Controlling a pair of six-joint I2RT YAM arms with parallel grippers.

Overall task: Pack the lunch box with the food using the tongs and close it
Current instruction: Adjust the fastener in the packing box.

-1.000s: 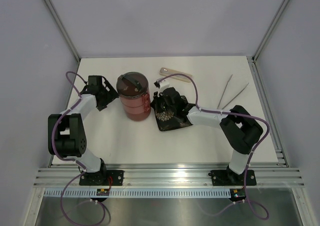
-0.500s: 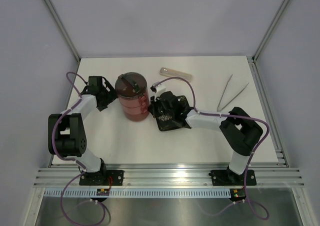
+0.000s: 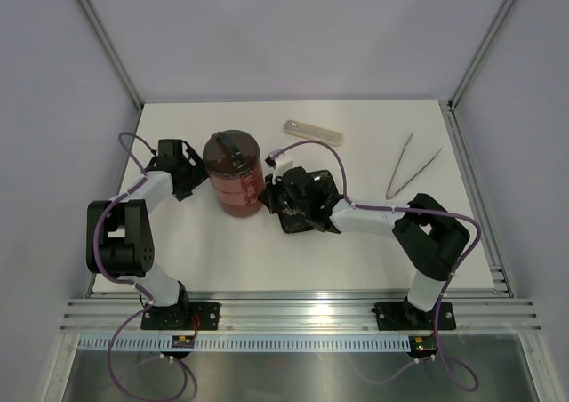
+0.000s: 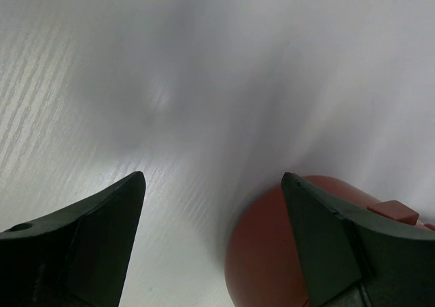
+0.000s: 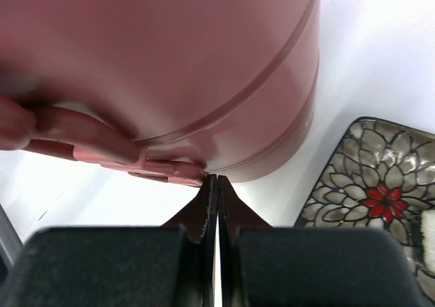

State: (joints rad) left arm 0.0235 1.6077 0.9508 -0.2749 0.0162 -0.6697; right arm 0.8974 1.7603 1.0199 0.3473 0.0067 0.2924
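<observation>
Whereas a second ago the right gripper (image 5: 216, 181) lay over the plate (image 5: 370, 178), it now sits further left. Its fingers are shut on nothing, and the tips rest against the side clasp of the stacked, lidded lunch box (image 3: 235, 174), which has slid slightly leftward. The left gripper (image 4: 212, 181) stands wide open beside the box's left flank, holding nothing. Only the overhead view shows the tongs (image 3: 412, 165), well apart at right. The right wrist view shows the box's side clasp (image 5: 102, 147).
</observation>
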